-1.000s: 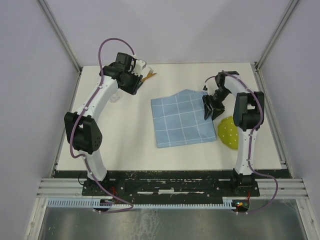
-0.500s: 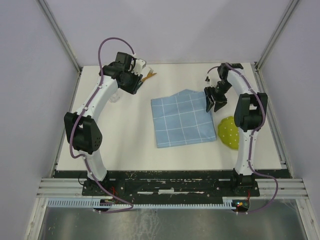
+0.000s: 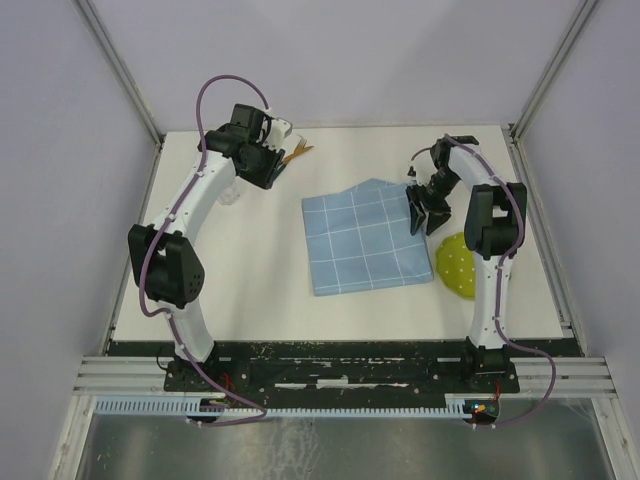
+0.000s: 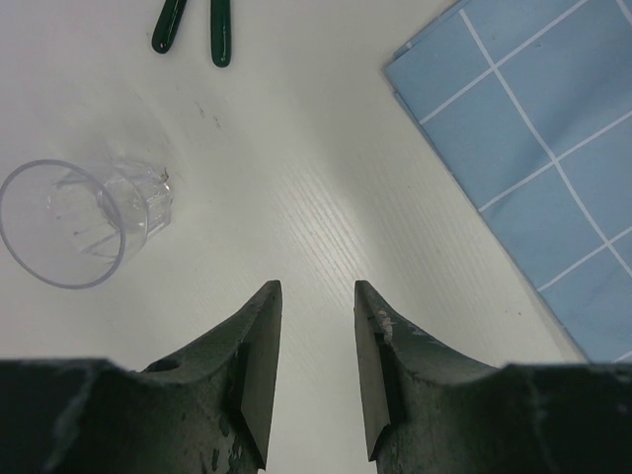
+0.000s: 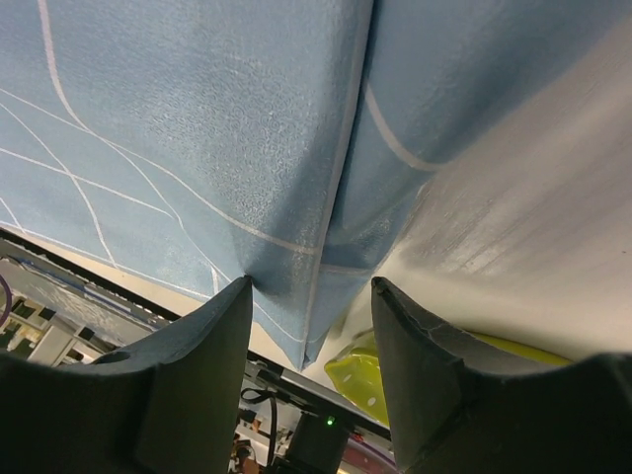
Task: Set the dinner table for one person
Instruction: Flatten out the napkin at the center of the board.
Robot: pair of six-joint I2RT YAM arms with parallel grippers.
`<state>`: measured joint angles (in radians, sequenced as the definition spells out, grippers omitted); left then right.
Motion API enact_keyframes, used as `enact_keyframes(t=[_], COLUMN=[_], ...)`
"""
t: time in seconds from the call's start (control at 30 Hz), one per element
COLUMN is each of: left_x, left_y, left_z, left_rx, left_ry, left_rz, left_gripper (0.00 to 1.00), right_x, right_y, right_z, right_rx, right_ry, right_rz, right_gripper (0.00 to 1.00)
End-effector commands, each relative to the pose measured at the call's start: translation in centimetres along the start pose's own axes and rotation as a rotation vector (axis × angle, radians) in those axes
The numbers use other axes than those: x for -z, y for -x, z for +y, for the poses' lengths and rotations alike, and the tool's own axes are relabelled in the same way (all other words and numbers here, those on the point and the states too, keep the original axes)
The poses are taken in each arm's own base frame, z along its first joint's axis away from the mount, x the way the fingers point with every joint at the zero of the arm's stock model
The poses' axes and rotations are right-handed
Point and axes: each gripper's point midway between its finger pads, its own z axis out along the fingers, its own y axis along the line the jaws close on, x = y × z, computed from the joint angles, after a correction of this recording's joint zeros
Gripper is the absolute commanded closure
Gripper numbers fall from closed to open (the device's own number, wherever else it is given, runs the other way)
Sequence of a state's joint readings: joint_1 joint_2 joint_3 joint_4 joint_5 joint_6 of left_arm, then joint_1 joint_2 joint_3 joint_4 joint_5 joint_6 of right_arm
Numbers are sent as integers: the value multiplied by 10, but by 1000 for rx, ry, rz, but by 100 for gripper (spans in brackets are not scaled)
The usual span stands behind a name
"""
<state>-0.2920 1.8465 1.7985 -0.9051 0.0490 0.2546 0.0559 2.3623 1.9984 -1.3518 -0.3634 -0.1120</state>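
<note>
1 big off-white flat dinner table under everything | 1 blue white-gridded cloth | 1 clear plastic cup | 1 yellow-green dotted plate | left gripper jaws apart, empty | right gripper jaws apart around cloth edge

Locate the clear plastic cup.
In the left wrist view the clear plastic cup rests on the off-white tabletop at left, below two dark green handles, apart from the left pincer.

Top cam high overhead, whole table; wrist cams close to surface; all share blue cloth.
</note>
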Motion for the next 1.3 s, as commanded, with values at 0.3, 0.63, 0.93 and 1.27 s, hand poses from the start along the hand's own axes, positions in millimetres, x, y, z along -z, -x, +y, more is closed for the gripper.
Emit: enact_keyframes(t=[0.3,0.63,0.93,1.27], left_x=[27,30,27,27], left_y=[23,21,20,29], left_z=[8,7,7,10], left_rx=[-37,-37,-39,-66], left_ry=[32,34,32,34], left_rz=[-86,-88,-83,-90], left_gripper=[58,58,58,58], right_x=[-26,-28,62,193], right_y=[-19,-24,-13,-20], right_z=[26,36,42,82], right_rx=[-47,17,249,356], right_ry=[206,212,65,16], right_rz=[116,111,-132,-519], right_gripper=[40,98,98,98])
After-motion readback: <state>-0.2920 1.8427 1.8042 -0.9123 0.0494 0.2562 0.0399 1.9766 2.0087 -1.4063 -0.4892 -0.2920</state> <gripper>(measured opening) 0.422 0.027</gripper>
